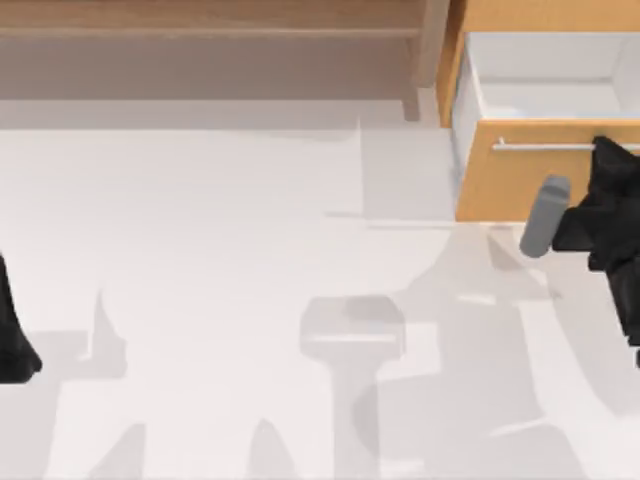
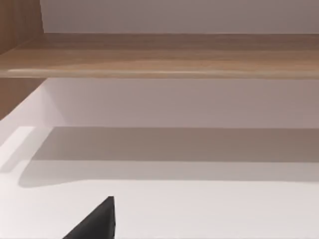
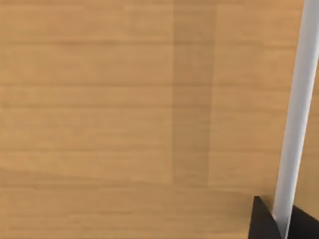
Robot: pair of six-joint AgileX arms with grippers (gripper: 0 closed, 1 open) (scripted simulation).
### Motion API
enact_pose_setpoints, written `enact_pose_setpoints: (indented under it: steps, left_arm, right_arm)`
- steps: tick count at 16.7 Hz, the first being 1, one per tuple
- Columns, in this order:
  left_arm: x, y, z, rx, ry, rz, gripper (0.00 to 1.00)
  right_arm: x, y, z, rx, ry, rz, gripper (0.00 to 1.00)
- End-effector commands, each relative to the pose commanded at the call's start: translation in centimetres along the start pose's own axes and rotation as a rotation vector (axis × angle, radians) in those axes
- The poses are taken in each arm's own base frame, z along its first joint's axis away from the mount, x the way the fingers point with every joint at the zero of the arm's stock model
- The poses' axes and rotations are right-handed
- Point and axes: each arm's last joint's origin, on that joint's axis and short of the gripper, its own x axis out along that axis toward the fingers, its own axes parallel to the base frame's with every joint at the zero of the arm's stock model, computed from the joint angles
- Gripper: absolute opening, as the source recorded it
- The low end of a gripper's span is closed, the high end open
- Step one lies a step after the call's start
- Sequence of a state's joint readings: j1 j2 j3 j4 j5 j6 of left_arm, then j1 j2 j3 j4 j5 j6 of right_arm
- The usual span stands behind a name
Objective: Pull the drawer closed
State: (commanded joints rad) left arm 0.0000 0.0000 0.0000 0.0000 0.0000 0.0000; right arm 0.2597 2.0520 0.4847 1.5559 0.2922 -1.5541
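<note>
**Right jaws straddle the drawer's bar handle**

The right gripper's (image 3: 281, 219) jaws stand on either side of the silver bar handle (image 3: 299, 109), with a dark fingertip (image 3: 261, 221) just beside the bar and another dark tip on its far side; the bar runs down between them, so the jaws are closed around it as far as the right wrist view shows. From above, the right gripper (image 1: 605, 160) sits at the table's right edge, its black body pressed against the drawer's front panel (image 1: 520, 185) at the handle's (image 1: 540, 146) right-hand stretch. A grey cylindrical part of the arm (image 1: 545, 215) slants just below the panel.

The drawer (image 1: 545, 85) is at the upper right of the table (image 1: 220, 300) and stands pulled out: its white inner walls and floor are open to view behind the orange-tan front panel, which sits forward of the cabinet body. The right wrist view looks straight at that panel's wood grain (image 3: 124, 119).

The left arm (image 1: 15, 340) is parked at the table's far left edge. A dark gripper tip (image 2: 97, 221) shows in the left wrist view, over the white table, facing the long brown wooden shelf unit (image 2: 159, 57); whether its jaws are apart or together cannot be told. The shelf unit (image 1: 210, 20) runs along the table's top edge, left of the drawer.
</note>
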Motion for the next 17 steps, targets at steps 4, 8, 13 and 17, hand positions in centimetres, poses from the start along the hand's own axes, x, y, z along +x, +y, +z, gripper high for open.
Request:
enact_pose_setpoints:
  steps: [4, 8, 13, 17]
  left_arm:
    - [0.0, 0.0, 0.0, 0.000, 0.000, 0.000, 1.00]
    - [0.0, 0.0, 0.0, 0.000, 0.000, 0.000, 1.00]
    - [0.0, 0.0, 0.0, 0.000, 0.000, 0.000, 1.00]
    - [0.0, 0.0, 0.0, 0.000, 0.000, 0.000, 1.00]
  right_arm:
    - [1.8, -0.1, -0.1, 0.001, 0.000, -0.001, 0.00]
    - [1.7, -0.1, 0.0, 0.004, -0.003, 0.000, 0.00]
    - [4.4, -0.2, 0.1, 0.005, -0.004, -0.005, 0.00]
    - [7.2, -0.2, 0.0, 0.004, -0.003, 0.000, 0.00]
